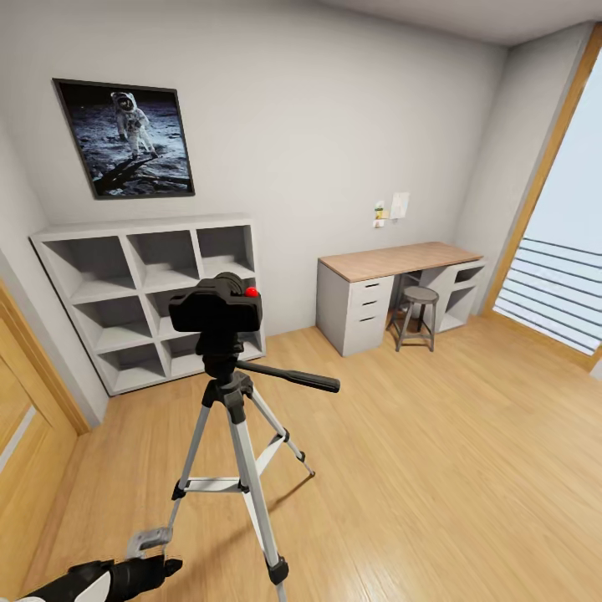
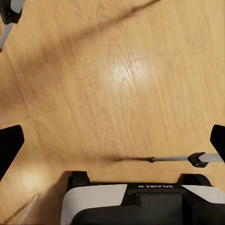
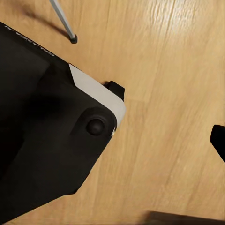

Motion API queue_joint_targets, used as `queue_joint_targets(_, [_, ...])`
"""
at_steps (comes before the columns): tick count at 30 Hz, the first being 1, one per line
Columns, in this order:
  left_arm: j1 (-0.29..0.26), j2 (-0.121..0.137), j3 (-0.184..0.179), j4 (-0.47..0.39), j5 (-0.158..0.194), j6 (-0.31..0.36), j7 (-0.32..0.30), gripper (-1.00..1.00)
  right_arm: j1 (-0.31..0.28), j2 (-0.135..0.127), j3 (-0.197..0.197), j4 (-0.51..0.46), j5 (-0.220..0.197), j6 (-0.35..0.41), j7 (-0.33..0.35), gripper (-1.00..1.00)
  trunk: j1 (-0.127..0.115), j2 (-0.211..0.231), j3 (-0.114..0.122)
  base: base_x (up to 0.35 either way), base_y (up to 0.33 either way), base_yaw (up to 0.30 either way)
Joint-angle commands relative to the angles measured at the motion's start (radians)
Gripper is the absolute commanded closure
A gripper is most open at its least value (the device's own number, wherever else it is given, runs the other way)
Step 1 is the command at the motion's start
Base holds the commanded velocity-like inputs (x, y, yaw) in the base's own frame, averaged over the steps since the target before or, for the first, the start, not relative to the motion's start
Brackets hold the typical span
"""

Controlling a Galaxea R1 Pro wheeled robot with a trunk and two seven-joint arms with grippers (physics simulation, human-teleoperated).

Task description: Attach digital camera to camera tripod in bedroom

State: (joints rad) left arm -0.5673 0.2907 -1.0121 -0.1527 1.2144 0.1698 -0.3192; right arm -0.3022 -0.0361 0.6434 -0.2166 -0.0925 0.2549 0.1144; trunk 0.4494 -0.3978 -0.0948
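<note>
Black and boxy, the digital camera (image 1: 216,307) sits on the head of the camera tripod (image 1: 238,435) in the head view, its red button on top, with the long black handle jutting out just below it; the stand is planted on the wood plank floor (image 1: 435,468) of the bedroom, in front of the white cube shelf (image 1: 146,297). The camera looks rigid, light and easily scratched at the lens, so its flat sides would be the safest hold, while the thin silver legs suggest the stand could tip if nudged. Low in that view the left hand (image 1: 155,572) hangs near a tripod foot, touching nothing. From the left wrist view, its black fingertips (image 2: 10,146) stand wide apart over bare floor, empty. From the right wrist view, one fingertip (image 3: 218,140) shows beside the robot's dark body (image 3: 42,140); whether that hand is spread or closed cannot be told.
</note>
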Motion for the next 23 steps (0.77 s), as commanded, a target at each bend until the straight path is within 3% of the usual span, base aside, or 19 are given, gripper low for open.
queue_joint_targets(1, [0.005, -0.004, -0.004, -0.001, 0.009, 0.005, 0.010, -1.00, 0.001, -0.001, 0.007, 0.005, -0.009, 0.007, 0.001, -1.00, 0.001, -0.002, -0.002, 0.000, 0.000, 0.000])
queue_joint_targets(6, [0.028, -0.019, -0.004, -0.001, 0.010, 0.003, 0.049, -1.00, 0.009, -0.002, 0.007, 0.068, -0.005, 0.007, 0.000, -1.00, 0.001, -0.002, -0.002, 0.000, 0.000, 0.000])
queue_joint_targets(16, [0.072, -0.033, -0.003, -0.001, 0.009, 0.002, 0.061, -1.00, 0.062, 0.001, 0.009, 0.135, -0.003, 0.007, 0.000, -1.00, 0.001, -0.002, -0.002, 0.000, 0.000, 0.000])
queue_joint_targets(19, [0.099, -0.036, -0.003, -0.001, 0.008, 0.002, 0.062, -1.00, 0.083, 0.001, 0.010, 0.141, -0.003, 0.007, 0.000, -1.00, 0.001, -0.002, -0.002, 0.000, 0.000, 0.000])
queue_joint_targets(20, [0.148, -0.038, -0.004, -0.001, 0.008, 0.002, 0.063, -1.00, 0.099, 0.002, 0.009, 0.144, -0.003, 0.007, 0.001, -1.00, 0.001, -0.002, -0.002, 0.000, 0.000, 0.000])
queue_joint_targets(23, [0.184, -0.038, -0.004, -0.001, 0.007, 0.002, 0.063, -1.00, 0.105, 0.003, 0.008, 0.145, -0.004, 0.007, 0.001, -1.00, 0.001, -0.002, -0.002, 0.000, 0.000, 0.000])
